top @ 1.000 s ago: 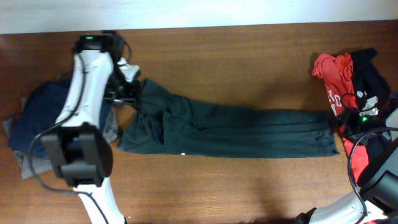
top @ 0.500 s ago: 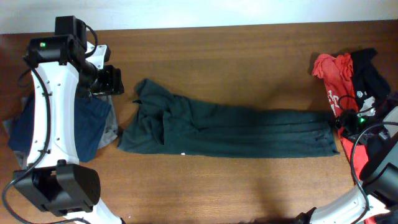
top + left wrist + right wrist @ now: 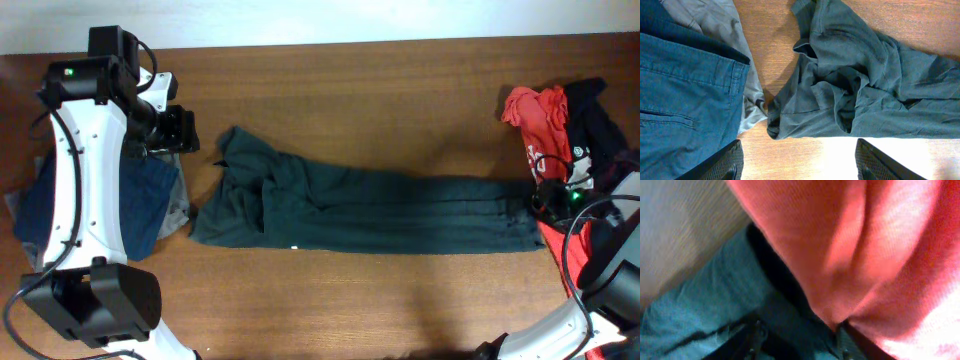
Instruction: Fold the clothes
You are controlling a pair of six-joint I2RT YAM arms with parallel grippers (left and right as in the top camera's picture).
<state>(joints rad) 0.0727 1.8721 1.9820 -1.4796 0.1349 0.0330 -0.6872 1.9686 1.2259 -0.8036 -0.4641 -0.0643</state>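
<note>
Overhead view: one dark green shirt (image 3: 380,215) lies stretched along the surface (image 3: 400,90), presumably laid out for folding. My left hand (image 3: 190,130) hovers beyond its left end, fingers apart, empty. My right hand (image 3: 552,200) meets its right end, grip indiscernible. Left of it: one navy piece (image 3: 150,198), one grey shorts (image 3: 179,212). Right: one red shirt (image 3: 535,115).

From overhead we look straight down on the whole wooden table (image 3: 400,80). Our left wrist view faces down from well above onto the bunched end of the dark green shirt (image 3: 860,95) and the navy blue piece (image 3: 680,100), both shared with overhead. Our right wrist view sits blurred, close against the red shirt (image 3: 880,255).
</note>
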